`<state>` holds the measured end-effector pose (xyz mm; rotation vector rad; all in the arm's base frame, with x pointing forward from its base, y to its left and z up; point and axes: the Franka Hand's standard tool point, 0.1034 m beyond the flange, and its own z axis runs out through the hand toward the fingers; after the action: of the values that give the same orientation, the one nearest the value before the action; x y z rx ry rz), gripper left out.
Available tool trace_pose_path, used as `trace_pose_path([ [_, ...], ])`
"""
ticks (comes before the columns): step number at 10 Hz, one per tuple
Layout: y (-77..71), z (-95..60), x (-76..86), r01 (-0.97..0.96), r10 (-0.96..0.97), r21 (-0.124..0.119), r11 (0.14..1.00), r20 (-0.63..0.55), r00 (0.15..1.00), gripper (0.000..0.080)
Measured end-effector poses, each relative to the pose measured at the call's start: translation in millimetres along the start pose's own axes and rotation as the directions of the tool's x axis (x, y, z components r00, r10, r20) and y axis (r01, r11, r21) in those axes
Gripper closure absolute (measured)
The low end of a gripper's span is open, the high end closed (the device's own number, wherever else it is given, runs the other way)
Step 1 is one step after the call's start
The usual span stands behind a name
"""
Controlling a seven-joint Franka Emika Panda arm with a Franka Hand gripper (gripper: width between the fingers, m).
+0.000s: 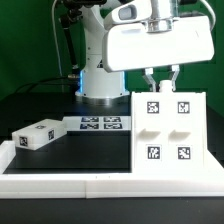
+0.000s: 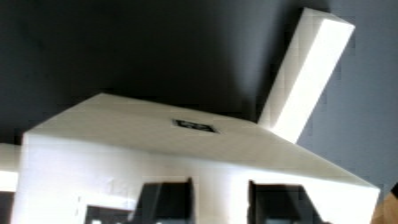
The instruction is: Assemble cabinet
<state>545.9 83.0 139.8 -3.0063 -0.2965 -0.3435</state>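
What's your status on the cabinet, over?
Gripper nearly closed, fingers still closing above the cabinet at its far edge. Cabinet by the border rail, not gripped. Loose white block off to the exterior view's left, nothing blocking.

We read no words, numbers, brands. Only black-and-white square markers: four on cabinet front, several on marker board, some on loose white block, one on white panel in wrist view.

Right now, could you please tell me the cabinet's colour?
The cabinet is white with black-and-white square markers, best in exterior view.
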Motion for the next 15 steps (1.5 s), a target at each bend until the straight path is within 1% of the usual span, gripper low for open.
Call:
trace_pose_path([
  [2, -0.9, -7.0, 4.8, -0.003, 0.003, 0.001, 1.000, -0.007, 1.000, 0.0674],
  [7, -1.9, -7.3, 5.4, 0.000, 0.000, 0.002, 1.000, -0.007, 1.000, 0.0704],
  [9, -0.6, -5.4, 2.6, -0.003, 0.003, 0.002, 1.000, -0.001, 1.000, 0.0343],
  [10, 4.2, -0.2, -9.3, -0.070, 0.070, 0.001, 0.998, 0.029, 0.997, 0.0343],
  [11, 10.5, -0.7, -25.2, -0.145, 0.145, -0.010, 0.989, 0.070, 0.987, 0.0118],
  [12, 29.1, -1.7, -44.7, -0.152, 0.153, -0.024, 0.988, 0.074, 0.985, 0.0118],
  [13, 49.3, -0.7, -65.5, -0.192, 0.194, -0.036, 0.981, 0.096, 0.976, 0.0022],
  [14, 66.8, 0.3, -80.1, -0.226, 0.230, -0.046, 0.973, 0.116, 0.966, 0.0022],
  [15, 90.1, 0.1, -93.4, -0.218, 0.222, -0.048, 0.975, 0.143, 0.964, 0.0003],
])
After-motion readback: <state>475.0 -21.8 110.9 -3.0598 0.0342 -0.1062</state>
